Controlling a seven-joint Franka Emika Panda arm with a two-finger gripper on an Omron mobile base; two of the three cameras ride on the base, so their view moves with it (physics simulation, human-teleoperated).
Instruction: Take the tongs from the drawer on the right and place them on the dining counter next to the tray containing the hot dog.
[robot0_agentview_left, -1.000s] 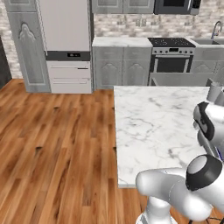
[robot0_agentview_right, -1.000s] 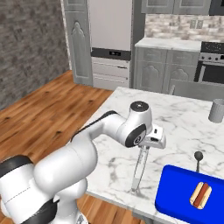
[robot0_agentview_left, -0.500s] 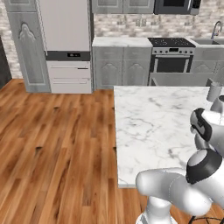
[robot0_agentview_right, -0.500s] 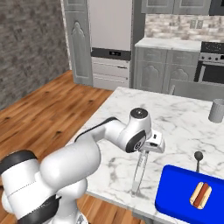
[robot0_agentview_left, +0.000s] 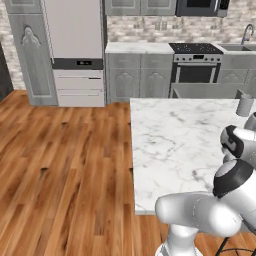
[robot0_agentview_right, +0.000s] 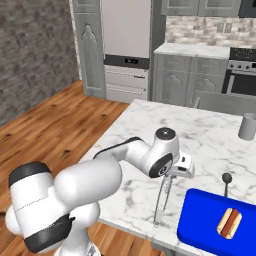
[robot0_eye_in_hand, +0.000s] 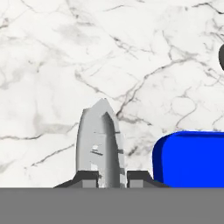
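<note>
gripping tongs (robot0_agentview_right: 162, 200), tray (robot0_agentview_right: 202, 227) edge cropped

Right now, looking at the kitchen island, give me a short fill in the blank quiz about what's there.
1. The gripper is shut on the ____.
2. The hot dog lies in a tray coloured ____.
3. The tongs hang over the dining counter, which is white ____ with grey veins.

Missing words: tongs; blue; marble

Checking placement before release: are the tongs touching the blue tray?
Apart. The right base view shows bare marble between the tongs and the tray.
</note>
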